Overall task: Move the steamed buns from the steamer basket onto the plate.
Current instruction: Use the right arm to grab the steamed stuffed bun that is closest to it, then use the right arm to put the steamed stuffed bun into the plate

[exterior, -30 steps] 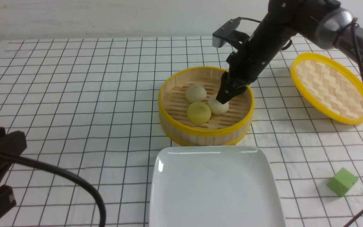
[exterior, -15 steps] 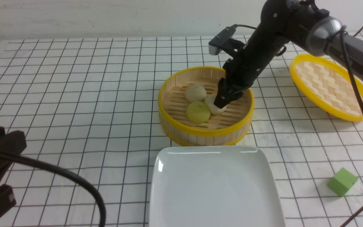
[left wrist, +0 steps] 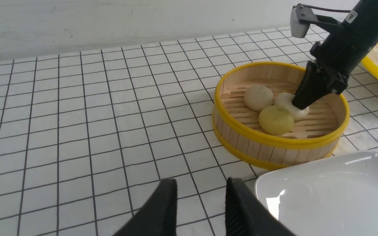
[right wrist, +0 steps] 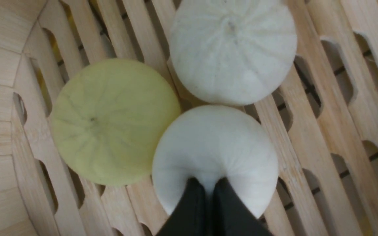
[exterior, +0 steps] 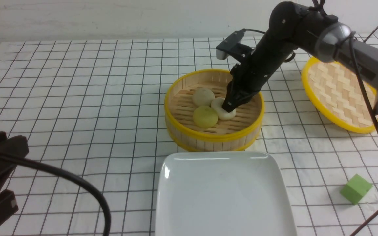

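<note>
The steamer basket [exterior: 213,136] stands mid-table with three steamed buns on its slatted floor: one beige [exterior: 203,96], one pale yellow [exterior: 205,116] and one white [exterior: 229,114]. My right gripper [exterior: 227,106] reaches down into the basket. In the right wrist view its jaws [right wrist: 208,183] are shut, pinching the top of the white bun [right wrist: 215,144], which is dented around them. The white plate [exterior: 225,196] lies bare just in front of the basket. My left gripper [left wrist: 200,191] hovers well above the table at the near left, open and holding nothing.
The woven bamboo lid [exterior: 340,95] lies tilted at the back right, under the right arm's forearm. A green cube [exterior: 356,189] sits right of the plate. A black cable [exterior: 77,183] runs from the left arm over the checked cloth.
My right gripper has sunk a little lower and leftward onto the white bun, and its jaws have gone from apart to shut, squashing the bun's top. The left arm has stayed still.
</note>
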